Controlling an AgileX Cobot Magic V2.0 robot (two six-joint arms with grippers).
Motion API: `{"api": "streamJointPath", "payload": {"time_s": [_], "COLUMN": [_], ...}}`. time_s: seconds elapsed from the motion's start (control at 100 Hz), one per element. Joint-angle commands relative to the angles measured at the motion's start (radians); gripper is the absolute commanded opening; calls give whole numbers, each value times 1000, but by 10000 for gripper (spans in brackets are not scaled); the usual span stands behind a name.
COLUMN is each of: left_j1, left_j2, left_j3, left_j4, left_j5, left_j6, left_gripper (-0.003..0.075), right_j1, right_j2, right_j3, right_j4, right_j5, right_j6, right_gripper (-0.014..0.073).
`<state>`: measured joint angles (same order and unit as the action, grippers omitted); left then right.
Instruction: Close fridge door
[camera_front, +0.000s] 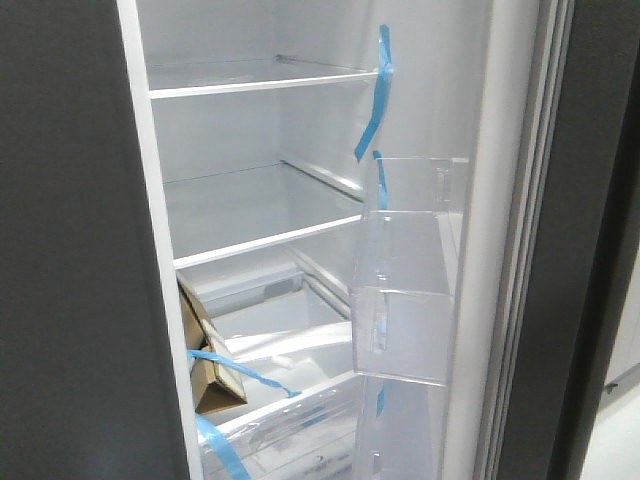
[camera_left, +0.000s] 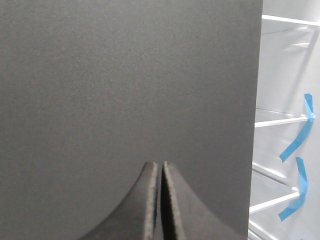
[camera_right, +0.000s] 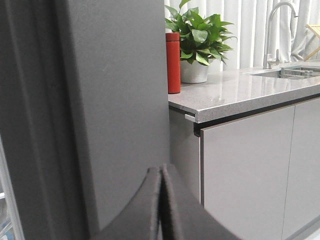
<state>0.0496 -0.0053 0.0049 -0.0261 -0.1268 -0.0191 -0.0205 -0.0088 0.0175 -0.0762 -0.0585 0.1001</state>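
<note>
The fridge door stands open on the right of the front view. Its white inner lining carries a clear plastic bin and blue tape strips. In the right wrist view its matte dark-grey outer face fills the left half. My right gripper is shut and empty, close in front of that face; I cannot tell whether it touches. My left gripper is shut and empty, facing the matching dark-grey panel left of the open compartment. Neither gripper shows in the front view.
Inside the fridge are white shelves and a brown cardboard box held by tape. Beside the door, a grey countertop holds a red bottle, a potted plant and a tap, above light-grey cabinet doors.
</note>
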Motion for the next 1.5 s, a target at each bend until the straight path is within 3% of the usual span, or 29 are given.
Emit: {"api": "streamJointPath", "payload": {"time_s": [0.0,0.54,0.61,0.67,1.07,1.33,1.49], "left_j1": [-4,-4,-4,-4,-4,-4,-4], "left_j2": [-20,-20,-20,-20,-20,-20,-20], "left_j3": [35,35,35,35,35,35,35], "left_j4": [-4,-4,-4,-4,-4,-4,-4], "left_j5": [-73,-73,-73,-73,-73,-73,-73], "left_j6": [-4,-4,-4,-4,-4,-4,-4], "left_gripper": [-20,-20,-20,-20,-20,-20,-20], "right_j1": [-5,-5,-5,-5,-5,-5,-5], "right_j2": [-22,-22,-22,-22,206,359,458], "right_j3": [18,18,3,-33,-561,-855,-973], "right_j4": [-10,-10,40,92,58,103,42], "right_j5": [-82,-111,-118,-39,552,705,817], "right_j6": [0,-3,3,3,3,6,231], "right_gripper": [-46,-46,-46,-46,-46,-46,-46]}}
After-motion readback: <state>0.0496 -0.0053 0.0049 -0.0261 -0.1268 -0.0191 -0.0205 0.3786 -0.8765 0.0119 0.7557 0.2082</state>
